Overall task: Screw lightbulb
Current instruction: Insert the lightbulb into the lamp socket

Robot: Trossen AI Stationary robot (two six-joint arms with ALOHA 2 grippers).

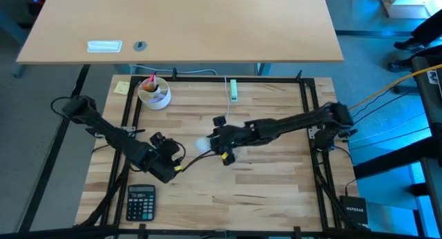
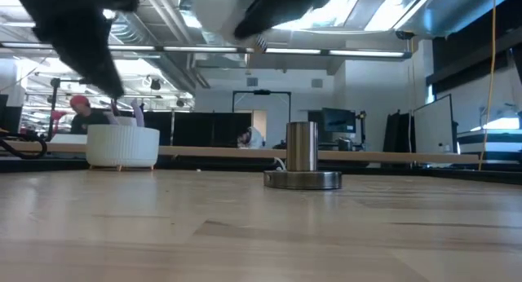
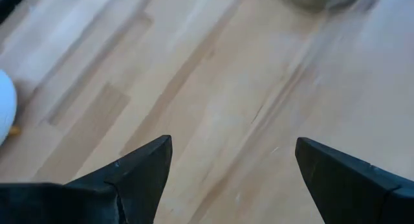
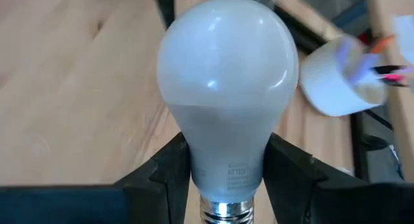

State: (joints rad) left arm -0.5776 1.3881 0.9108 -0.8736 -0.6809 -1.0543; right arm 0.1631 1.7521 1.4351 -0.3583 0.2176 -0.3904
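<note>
Frosted white pear-shaped lightbulb (image 4: 226, 88) pinched at its neck by the right gripper's (image 4: 226, 169) jaws; left gripper (image 3: 233, 166) jaws spread.

I am working in an open-plan office lab: a butcher-block worktop (image 1: 262, 184) in a black frame, a second desk (image 1: 207, 25) behind it, rows of dark monitors (image 2: 338, 119), exposed ceiling ducts (image 2: 179, 66), and a seated person (image 2: 81, 111) at a far desk.
</note>
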